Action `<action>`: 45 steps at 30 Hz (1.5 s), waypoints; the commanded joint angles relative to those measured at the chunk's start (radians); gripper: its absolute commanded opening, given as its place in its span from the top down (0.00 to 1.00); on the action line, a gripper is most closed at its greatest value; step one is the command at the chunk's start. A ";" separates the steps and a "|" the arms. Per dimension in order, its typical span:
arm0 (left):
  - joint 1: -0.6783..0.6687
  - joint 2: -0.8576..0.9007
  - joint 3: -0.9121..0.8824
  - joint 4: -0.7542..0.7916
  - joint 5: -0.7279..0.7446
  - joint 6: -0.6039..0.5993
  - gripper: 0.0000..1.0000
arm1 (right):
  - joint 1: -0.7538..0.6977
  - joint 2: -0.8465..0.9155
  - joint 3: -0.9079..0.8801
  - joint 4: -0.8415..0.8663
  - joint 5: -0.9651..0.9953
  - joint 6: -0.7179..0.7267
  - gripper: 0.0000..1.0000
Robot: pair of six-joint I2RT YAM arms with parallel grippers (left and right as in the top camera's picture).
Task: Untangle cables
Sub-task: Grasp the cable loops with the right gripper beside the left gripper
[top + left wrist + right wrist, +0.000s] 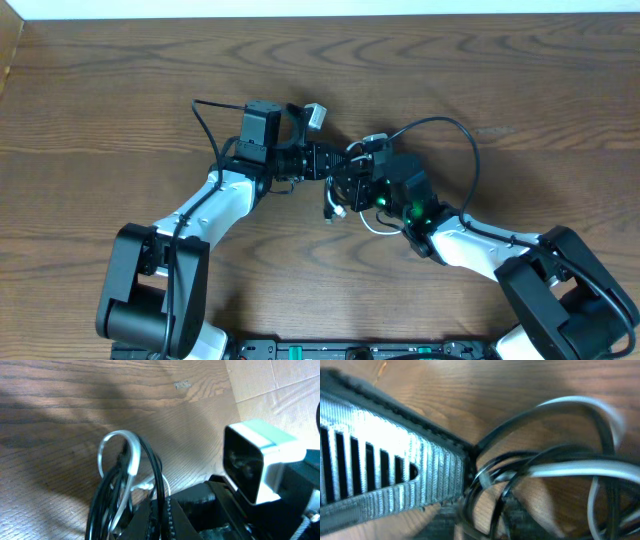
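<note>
At the near left the left arm rises from its base and reaches right and away across the wooden table (100, 100). Its left gripper (318, 160) sits near the middle of the table with its jaws closed tight. In the left wrist view a bundle of cords climbs from the bottom edge. The black cable (155, 467) runs in several strands, and the white cable (131, 445) arches in a narrow loop over them. The fingertips themselves can hardly be made out in that picture, so I cannot tell whether they pinch the cords.

Just right of it, the tangle lies between the two tools. The right gripper (350, 185) comes in from the near right and meets the knot, almost touching the left one. Its wrist view is blurred. One ribbed grey finger (385, 465) fills the left side, with black and white strands crossing right at its tip. How wide its jaws stand I cannot tell.

Further right, the right arm's own camera lead swings out in a wide arc on the far side of the arm and curves back toward its forearm. A small loop of the white cable (372, 228) shows on the table just near of the right gripper.
</note>
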 commanded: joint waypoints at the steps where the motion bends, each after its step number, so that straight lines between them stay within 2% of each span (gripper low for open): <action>1: -0.003 -0.006 0.026 0.005 0.042 -0.023 0.93 | -0.005 0.004 0.006 -0.011 0.024 -0.015 0.99; 4: -0.003 -0.006 0.026 0.005 0.016 -0.022 0.92 | -0.029 -0.004 0.007 -0.011 -0.037 -0.016 0.99; 5: -0.002 -0.006 0.026 0.004 -0.010 -0.022 0.87 | -0.045 -0.011 0.006 -0.011 -0.086 -0.016 0.99; 7: 0.001 -0.006 0.025 -0.008 -0.055 -0.022 0.69 | -0.084 -0.028 0.006 -0.012 -0.196 -0.019 0.99; 8: 0.002 -0.006 0.025 -0.017 -0.076 -0.022 0.66 | -0.100 -0.034 0.007 -0.013 -0.232 -0.019 0.99; 13: 0.022 -0.006 0.025 -0.050 -0.134 -0.022 0.55 | -0.220 -0.067 0.007 -0.084 -0.420 -0.018 0.99; 16: 0.027 -0.006 0.024 -0.064 -0.139 -0.021 0.53 | -0.270 -0.066 0.007 -0.111 -0.520 -0.032 0.99; 20: 0.016 -0.006 0.024 -0.077 -0.138 0.002 0.38 | -0.299 -0.066 0.006 -0.116 -0.587 -0.041 0.99; 21: 0.012 -0.006 0.024 -0.080 -0.138 0.021 0.37 | -0.303 -0.066 0.006 -0.112 -0.596 -0.041 0.99; 26: -0.009 -0.004 0.024 -0.086 -0.138 0.054 0.37 | -0.326 -0.066 0.007 -0.089 -0.646 -0.041 0.99; 32: -0.010 0.000 0.024 -0.085 -0.135 0.053 0.48 | -0.363 -0.066 0.007 -0.046 -0.763 -0.041 0.99; 35: -0.010 0.000 0.024 -0.069 -0.076 0.053 0.48 | -0.359 -0.066 0.006 -0.045 -0.778 -0.042 0.99; 41: -0.033 0.000 0.024 -0.066 -0.059 0.053 0.48 | -0.358 -0.066 0.006 -0.045 -0.799 -0.057 0.99; 45: -0.060 0.000 0.024 -0.064 -0.077 0.053 0.53 | -0.358 -0.066 0.006 -0.045 -0.799 -0.057 0.99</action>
